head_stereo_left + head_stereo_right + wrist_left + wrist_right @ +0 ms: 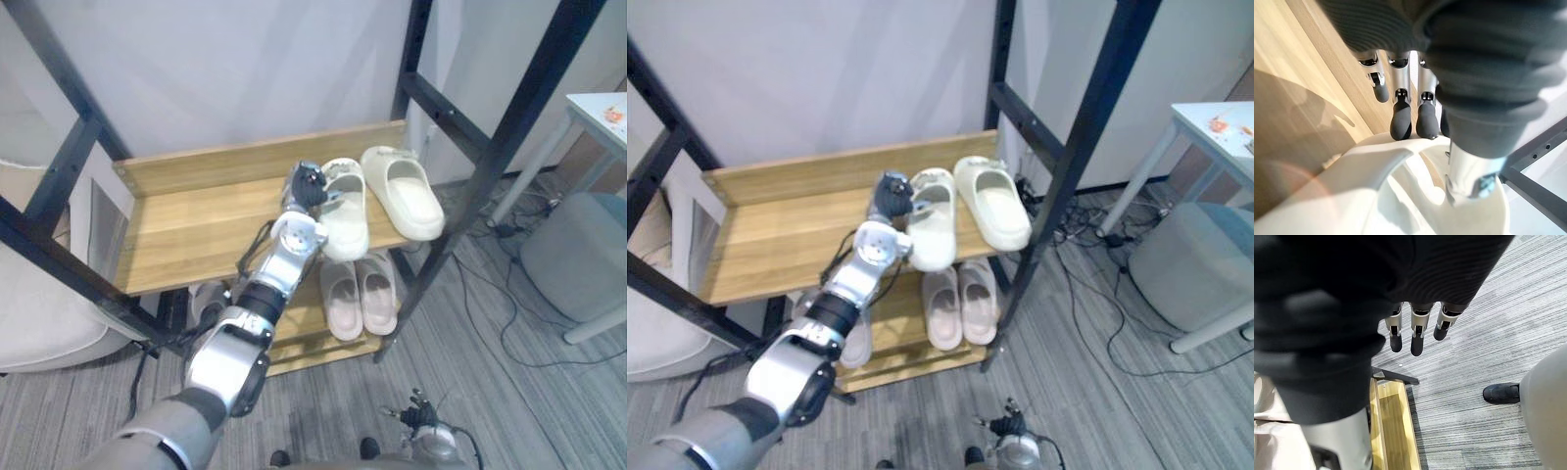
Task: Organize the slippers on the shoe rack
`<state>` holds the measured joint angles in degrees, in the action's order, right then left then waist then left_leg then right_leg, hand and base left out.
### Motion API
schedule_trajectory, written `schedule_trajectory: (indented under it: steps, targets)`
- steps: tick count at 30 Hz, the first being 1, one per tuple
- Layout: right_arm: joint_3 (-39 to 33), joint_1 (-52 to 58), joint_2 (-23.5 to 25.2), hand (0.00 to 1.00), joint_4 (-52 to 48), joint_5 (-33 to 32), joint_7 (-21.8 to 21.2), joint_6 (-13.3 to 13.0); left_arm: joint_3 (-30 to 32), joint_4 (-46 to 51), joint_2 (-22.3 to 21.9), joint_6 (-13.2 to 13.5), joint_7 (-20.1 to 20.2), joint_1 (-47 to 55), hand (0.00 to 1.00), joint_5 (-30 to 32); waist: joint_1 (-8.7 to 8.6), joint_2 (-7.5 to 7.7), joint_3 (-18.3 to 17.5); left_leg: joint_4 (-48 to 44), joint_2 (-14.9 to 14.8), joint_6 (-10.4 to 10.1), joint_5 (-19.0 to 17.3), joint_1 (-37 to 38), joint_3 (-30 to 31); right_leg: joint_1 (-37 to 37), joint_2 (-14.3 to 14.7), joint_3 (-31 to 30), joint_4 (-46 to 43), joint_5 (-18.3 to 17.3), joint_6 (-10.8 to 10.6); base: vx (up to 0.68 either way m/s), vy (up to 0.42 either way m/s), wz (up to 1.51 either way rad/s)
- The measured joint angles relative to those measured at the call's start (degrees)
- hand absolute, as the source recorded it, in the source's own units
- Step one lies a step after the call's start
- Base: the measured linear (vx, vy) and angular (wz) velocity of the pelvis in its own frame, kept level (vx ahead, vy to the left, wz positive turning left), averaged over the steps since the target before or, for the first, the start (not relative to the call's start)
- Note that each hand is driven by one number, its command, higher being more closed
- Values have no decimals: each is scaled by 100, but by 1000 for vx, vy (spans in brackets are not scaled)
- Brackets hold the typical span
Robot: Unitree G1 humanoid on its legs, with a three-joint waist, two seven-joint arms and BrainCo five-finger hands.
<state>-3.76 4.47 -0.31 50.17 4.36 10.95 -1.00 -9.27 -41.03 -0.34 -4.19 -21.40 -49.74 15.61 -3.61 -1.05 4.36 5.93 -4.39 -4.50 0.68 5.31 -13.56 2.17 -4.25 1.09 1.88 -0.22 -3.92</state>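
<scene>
Two cream slippers lie side by side at the right end of the shoe rack's upper wooden shelf (196,225). My left hand (306,186) is at the left slipper (345,215). In the left wrist view its straight fingers (1400,117) touch that slipper's rim (1376,161) with their dark tips, and the thumb reaches down into the foot opening. The right slipper (404,191) lies free beside it. A pinkish pair (358,294) sits on the lower shelf. My right hand (426,421) hangs low over the carpet, fingers (1418,340) relaxed, holding nothing.
The rack's black frame posts (519,117) slant up on both sides. Another pale slipper (206,299) lies at the lower shelf's left. A grey pouf (578,255) and a white table (598,113) stand to the right, a white cushion (39,294) to the left.
</scene>
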Motion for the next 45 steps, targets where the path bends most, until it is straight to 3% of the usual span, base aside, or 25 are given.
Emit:
schedule_trajectory:
  steps: [15,21,34,45]
  targets:
    - [230,27,-73,0,25,-10,-10,34,-154,1365,-185,288,-115,451,0,-498,107,-1,-16,-114,61,22,8,-14,282,137,-87,204,-91,-78,-11,-11,-2,8]
    - [241,83,-89,0,25,-37,2,66,-188,1901,-387,507,-105,972,0,-1149,214,-25,-82,-136,80,35,12,75,380,184,-120,346,-271,-208,-7,-43,-1,11]
    - [456,118,-61,0,34,-48,23,86,-317,2043,-721,728,121,1790,0,-2035,321,-59,-211,-192,96,44,9,92,537,353,-144,517,-262,-248,-22,1,-3,7]
    - [591,102,191,0,81,-49,26,105,-654,1868,-720,746,364,2577,0,-2038,327,165,-359,-12,-37,-34,105,192,546,459,3,576,-39,-165,61,-15,-17,1]
